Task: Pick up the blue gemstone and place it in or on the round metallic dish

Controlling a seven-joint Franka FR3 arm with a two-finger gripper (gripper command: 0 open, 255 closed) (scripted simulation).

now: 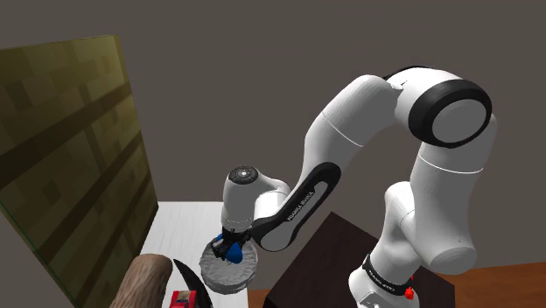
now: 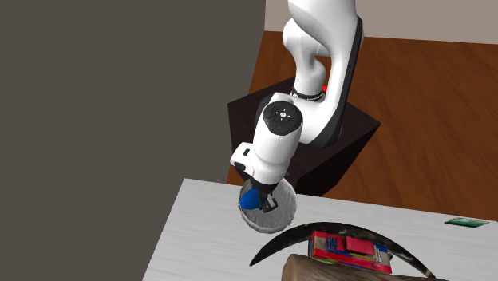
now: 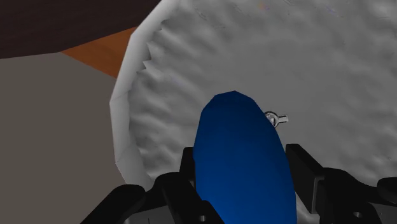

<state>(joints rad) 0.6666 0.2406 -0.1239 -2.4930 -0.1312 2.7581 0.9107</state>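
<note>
1. Blue gemstone [image 3: 245, 153] sits clasped between the two black fingers of the end effector [image 3: 245, 175]. The fingers are closed partway, one pressed to each flank of the stone, so the grasp looks made.
2. In the wrist view the stone hangs over the rippled inside of the round grey dish [image 3: 124, 121], inside its rim and not beyond it.
3. In the shoulder view the end effector [image 1: 232, 248] points down with the gemstone [image 1: 234, 255] just over the dish [image 1: 223, 276]. The dish lies on the white desk [image 1: 184, 219], at the edge near the dark stand [image 1: 324, 254].
4. The second exterior view agrees: the gemstone [image 2: 250, 197] is low over the left part of the dish [image 2: 279, 217], with the end effector [image 2: 259, 201] around it.
5. Whether the stone already touches the bottom of the dish cannot be told from these views.
6. Judged done: the pick, and the carry to the dish.
7. Judged left: a short lowering if any gap remains, opening the fingers, and drawing the hand up clear of the rim.
8. A red boxlike item [image 2: 343, 246] lies nearer on the desk [image 2: 199, 231], to the right of the dish and apart from it, out of the way.
</note>
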